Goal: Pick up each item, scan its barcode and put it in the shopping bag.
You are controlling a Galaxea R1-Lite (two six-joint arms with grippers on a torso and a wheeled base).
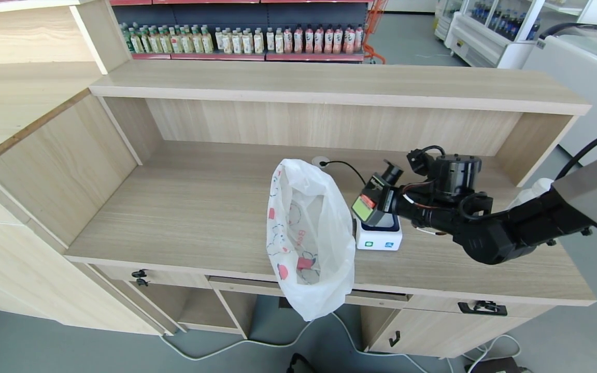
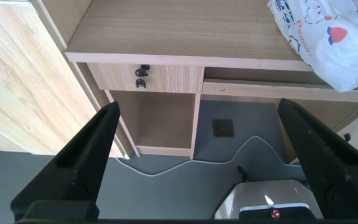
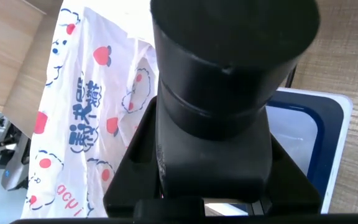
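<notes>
**A:** What's at the far left?

**B:** The left gripper (image 2: 199,106) hangs low in front of the counter (image 1: 184,207), fingers spread wide apart. Beyond them is an open cupboard (image 2: 160,121) under the counter, and a drawer with keys (image 2: 141,73) in its lock.

**A:** And the shopping bag?

**B:** The shopping bag (image 1: 309,233) sits mid-counter. It is white plastic with cartoon prints, its mouth is open, and its lower end droops over the front edge.

**A:** What's next to it?

**B:** The scanner (image 1: 379,235) is just beside it, a white box with a blue top. A black cable (image 1: 347,166) runs over the counter behind the bag and scanner.

**A:** Where's the item?

**B:** The item (image 1: 371,203) is dark with a green and red label. It is held in the air right over the scanner, close to the bag's right side.

**A:** So the right fingers are closed?

**B:** Yes, the right gripper (image 1: 389,199) is clamped on the item, and its arm comes in from the right.
</notes>
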